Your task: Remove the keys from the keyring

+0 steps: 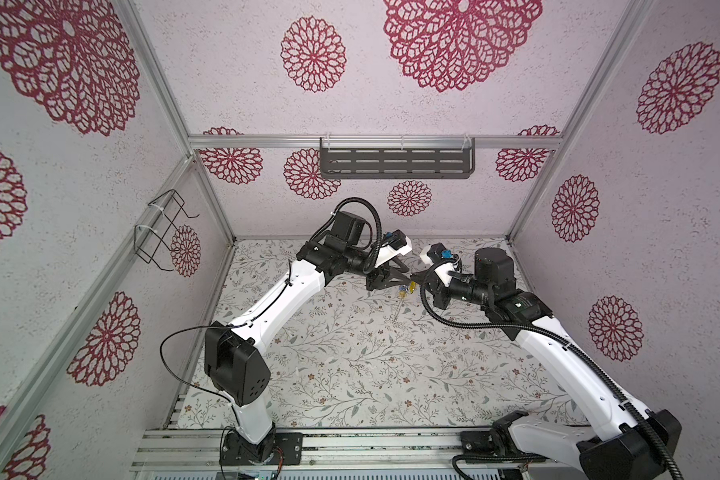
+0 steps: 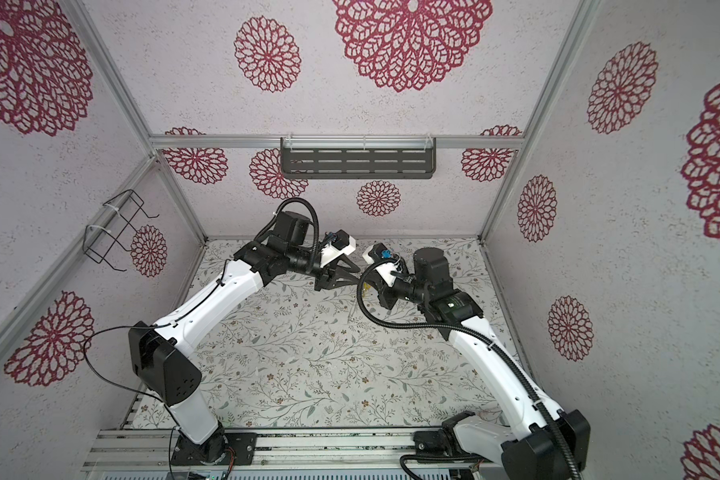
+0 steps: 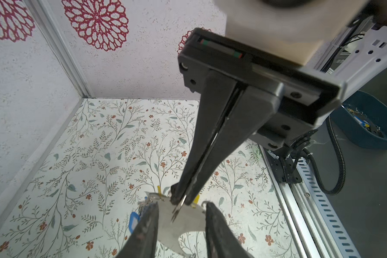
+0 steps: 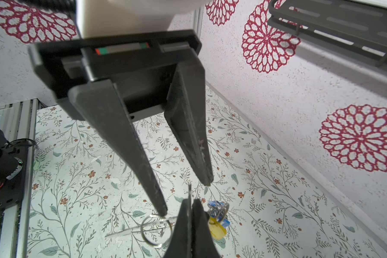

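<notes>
Keyring [image 3: 188, 221] edge pinched by closed right gripper [image 3: 181, 201], left gripper [image 4: 186, 198] part-open astride it, keys [image 4: 217, 230] half hidden

Keyring [image 3: 188, 223]: grey metal, dull sheen. Keys [image 4: 217, 229]: glossy yellow, blue plastic. Fingers [image 4: 125, 143]: matt black plastic. Worktop [image 1: 350, 365]: matt floral print.

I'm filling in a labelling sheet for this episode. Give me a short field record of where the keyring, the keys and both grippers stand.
keyring: flat grey plate between the two grippers, toward the back of the table
right gripper: shut, pinching the keyring
left gripper: open, a finger on either side of the keyring
keys: yellow and blue tags bunched beside the right gripper
wire ring: by a left fingertip; contact cannot be told
progress: unclear whether any key is off
</notes>
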